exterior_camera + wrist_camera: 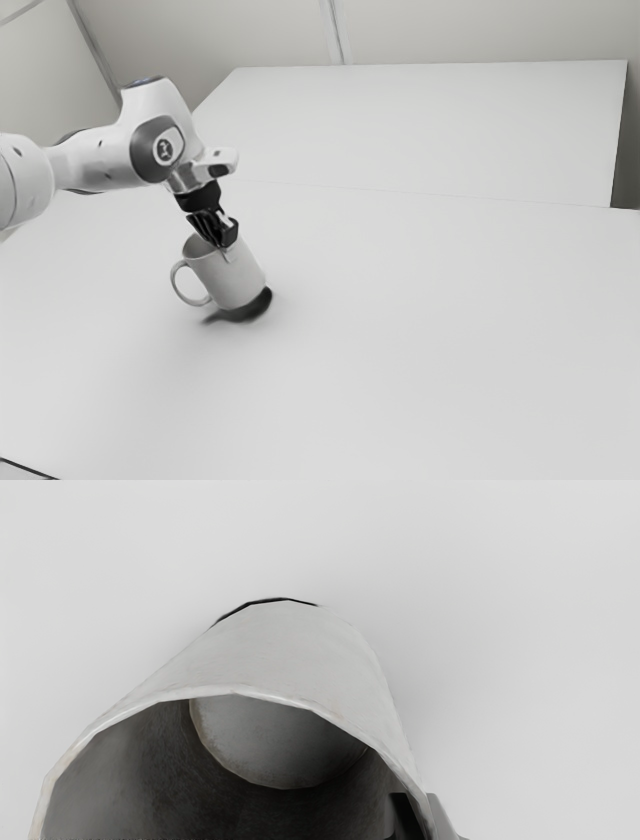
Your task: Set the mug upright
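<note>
One pale grey, cylindrical mug (232,280) tilts left of centre in the exterior view, mouth toward the upper left, curved handle (176,283) at its left; black fingers (222,243) grasp its rim. In the wrist view, the fingers (420,816) pinch the mug's wall, one inside, one outside.

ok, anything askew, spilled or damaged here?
The light-grey, ceramic-looking cylindrical mug is askew: it leans, mouth tipped toward the exterior view's left, with the black two-finger gripper pinching its wall at the rim. Odd only because it should end upright. Faint brownish marks on the rim; no spill or crack visible.
</note>
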Tool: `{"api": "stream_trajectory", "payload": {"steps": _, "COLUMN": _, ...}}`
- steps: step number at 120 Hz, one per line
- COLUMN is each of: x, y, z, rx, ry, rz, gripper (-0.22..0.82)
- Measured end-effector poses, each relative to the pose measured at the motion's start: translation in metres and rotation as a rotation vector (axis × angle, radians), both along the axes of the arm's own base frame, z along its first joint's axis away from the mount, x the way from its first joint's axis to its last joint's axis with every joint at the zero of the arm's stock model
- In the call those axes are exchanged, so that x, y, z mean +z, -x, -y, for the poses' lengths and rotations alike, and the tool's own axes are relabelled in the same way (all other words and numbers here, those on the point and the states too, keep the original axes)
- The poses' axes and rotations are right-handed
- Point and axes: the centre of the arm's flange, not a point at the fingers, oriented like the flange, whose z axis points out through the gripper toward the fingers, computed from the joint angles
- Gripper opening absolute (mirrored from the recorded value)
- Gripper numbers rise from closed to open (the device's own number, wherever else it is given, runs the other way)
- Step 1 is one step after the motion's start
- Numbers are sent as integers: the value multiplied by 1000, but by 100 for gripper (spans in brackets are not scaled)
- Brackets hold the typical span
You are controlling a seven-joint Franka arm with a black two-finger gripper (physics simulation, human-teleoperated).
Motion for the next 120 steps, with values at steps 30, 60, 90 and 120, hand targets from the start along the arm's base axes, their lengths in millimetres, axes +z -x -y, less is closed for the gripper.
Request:
{"api": "stream_trajectory", "payload": {"steps": 30, "x": -45, "y": 6, "z": 8, "rx": 19, "ry": -67, "rz": 32, "gripper": -17}}
{"api": "stream_trajectory", "payload": {"steps": 60, "x": -48, "y": 2, "z": 15, "rx": 48, "ry": -73, "rz": 87, "gripper": 32}}
{"api": "stream_trajectory", "payload": {"steps": 90, "x": -8, "y": -10, "z": 14, "rx": 74, "ry": -73, "rz": 159, "gripper": 52}}
{"api": "stream_trajectory", "payload": {"steps": 120, "x": 114, "y": -43, "z": 14, "rx": 88, "ry": -55, "rz": 244, "gripper": 58}}
